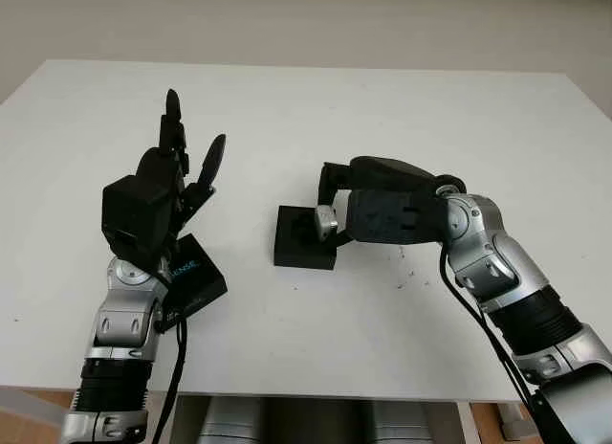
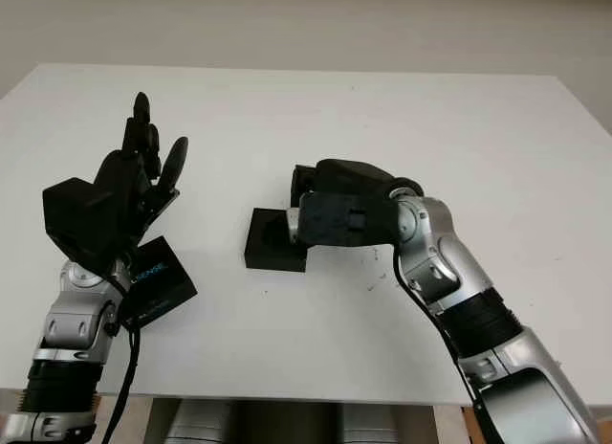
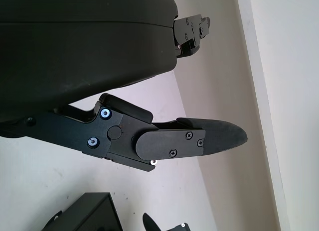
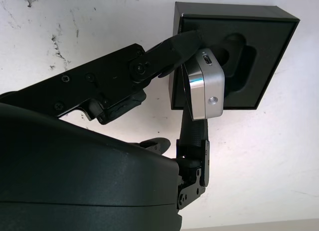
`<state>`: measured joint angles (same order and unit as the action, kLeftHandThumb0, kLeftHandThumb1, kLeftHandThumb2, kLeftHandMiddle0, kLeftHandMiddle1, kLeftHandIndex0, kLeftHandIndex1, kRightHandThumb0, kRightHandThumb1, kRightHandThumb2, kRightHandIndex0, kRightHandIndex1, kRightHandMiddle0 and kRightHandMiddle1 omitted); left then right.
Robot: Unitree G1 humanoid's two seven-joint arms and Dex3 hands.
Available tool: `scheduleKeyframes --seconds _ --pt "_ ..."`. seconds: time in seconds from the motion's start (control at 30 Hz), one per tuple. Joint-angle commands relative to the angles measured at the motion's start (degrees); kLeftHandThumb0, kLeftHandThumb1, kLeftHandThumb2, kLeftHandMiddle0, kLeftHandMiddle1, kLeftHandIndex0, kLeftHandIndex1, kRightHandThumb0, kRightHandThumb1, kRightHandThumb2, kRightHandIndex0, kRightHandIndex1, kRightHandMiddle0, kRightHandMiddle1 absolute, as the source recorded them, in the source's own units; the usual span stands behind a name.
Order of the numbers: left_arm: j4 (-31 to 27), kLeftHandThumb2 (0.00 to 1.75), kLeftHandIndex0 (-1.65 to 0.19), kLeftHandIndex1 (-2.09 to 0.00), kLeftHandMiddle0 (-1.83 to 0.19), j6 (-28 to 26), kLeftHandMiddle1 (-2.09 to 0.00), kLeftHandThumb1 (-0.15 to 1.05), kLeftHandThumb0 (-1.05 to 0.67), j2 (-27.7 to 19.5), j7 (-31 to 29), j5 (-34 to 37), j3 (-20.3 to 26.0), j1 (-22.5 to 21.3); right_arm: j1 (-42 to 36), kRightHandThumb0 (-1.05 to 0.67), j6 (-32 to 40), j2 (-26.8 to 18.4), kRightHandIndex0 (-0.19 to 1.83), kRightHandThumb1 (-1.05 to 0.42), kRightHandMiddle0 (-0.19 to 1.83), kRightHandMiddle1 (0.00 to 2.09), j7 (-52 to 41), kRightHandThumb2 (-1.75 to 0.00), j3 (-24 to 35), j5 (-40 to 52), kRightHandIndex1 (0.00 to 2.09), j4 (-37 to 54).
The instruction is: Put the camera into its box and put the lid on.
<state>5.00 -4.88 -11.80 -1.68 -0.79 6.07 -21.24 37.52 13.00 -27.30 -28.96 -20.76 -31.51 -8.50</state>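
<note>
Where the white bench point(image 1: 382, 348) runs nearest the robot, one flat black lid point(image 1: 194, 283) with pale lettering lies at the left, partly covered by the left arm. One left hand point(image 1: 167, 181) is raised above the lid, open, holding nothing, fingers pointing away from the robot. Farther in, near the bench's middle, sits one black box point(image 1: 296, 241), open, its dark moulded insert showing in the right wrist view. One right hand point(image 1: 335, 210) reaches in from the right, fingers closed on one small silver camera point(image 4: 203, 86), held at the box's near right edge just above the insert, not yet seated. Fingers and camera screen part of the box's right edge. Beyond, bare bench top extends to the far edge.
</note>
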Motion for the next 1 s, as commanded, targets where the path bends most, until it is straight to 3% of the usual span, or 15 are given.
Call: scheduleKeyframes --seconds 0.0,0.33,0.97 --pt "-0.9 0.43 0.19 0.0 0.19 0.3 -0.02 1.05 -0.78 0.3 0.3 0.0 0.0 0.3 -0.5 -0.45 0.4 0.0 0.42 -1.0 0.28 1.8 0.3 -0.06 0.3 -0.5 0.07 -0.5" --pt "-1.3 0.41 0.19 0.0 0.19 -0.3 0.0 1.05 -0.77 1.8 0.6 0.9 0.0 0.5 1.0 -0.41 1.0 0.1 0.44 -1.0 0.29 1.84 1.4 -0.05 0.7 -1.3 0.08 -0.7" --pt "0.0 0.45 0.19 0.0 0.19 1.1 0.0 1.05 -0.77 3.3 2.0 -0.1 -0.7 0.3 4.2 -0.41 -1.4 -2.7 0.42 -1.0 0.3 1.73 -3.9 -0.06 0.5 -1.3 0.06 -1.1"
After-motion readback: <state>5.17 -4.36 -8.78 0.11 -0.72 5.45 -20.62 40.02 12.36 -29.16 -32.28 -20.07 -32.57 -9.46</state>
